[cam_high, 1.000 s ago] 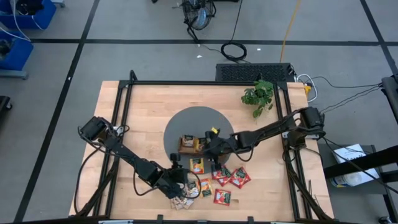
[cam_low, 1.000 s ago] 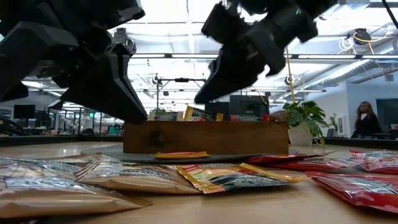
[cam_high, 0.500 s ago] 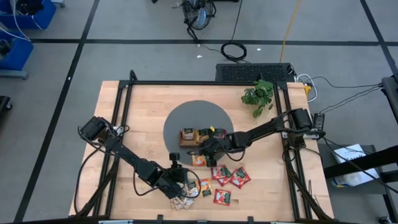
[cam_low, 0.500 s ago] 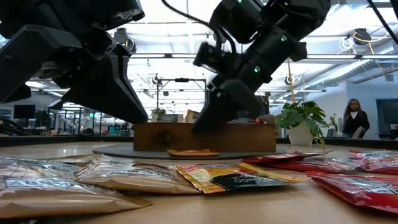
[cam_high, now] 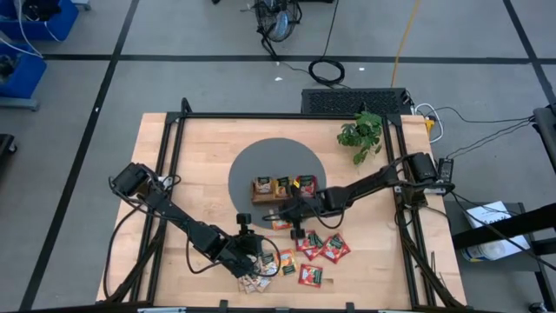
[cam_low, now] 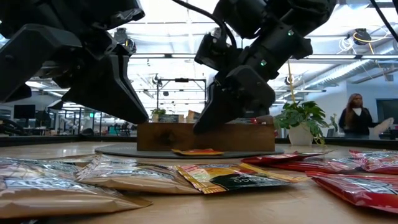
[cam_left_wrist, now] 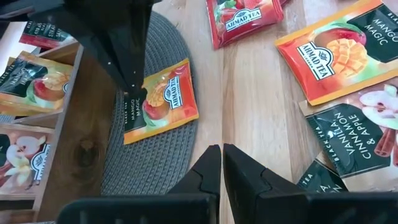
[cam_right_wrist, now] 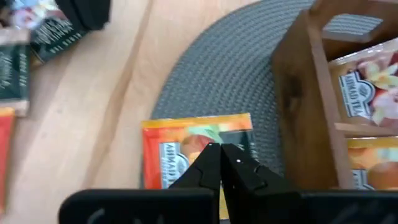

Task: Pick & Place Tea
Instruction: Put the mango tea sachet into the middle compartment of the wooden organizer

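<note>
Since a second ago the right pincer (cam_high: 280, 211) has dropped from above the wooden tray (cam_high: 283, 189) to its near side, closing fully, tips just above an orange-yellow mango sachet (cam_left_wrist: 160, 100) lying flat on the grey woven mat (cam_high: 261, 165) just in front of the tray; it does not grip the sachet. Nearest, the left pincer (cam_left_wrist: 222, 163) hovers almost shut, holding nothing, over loose glossy square sachets (cam_high: 300, 256) on the pale wood desk (cam_high: 200, 156): red, orange, dark green. Beyond the mat's near edge, the tray's three compartments each hold sachets. Farther back stands a small leafy plant (cam_high: 360, 133).
</note>
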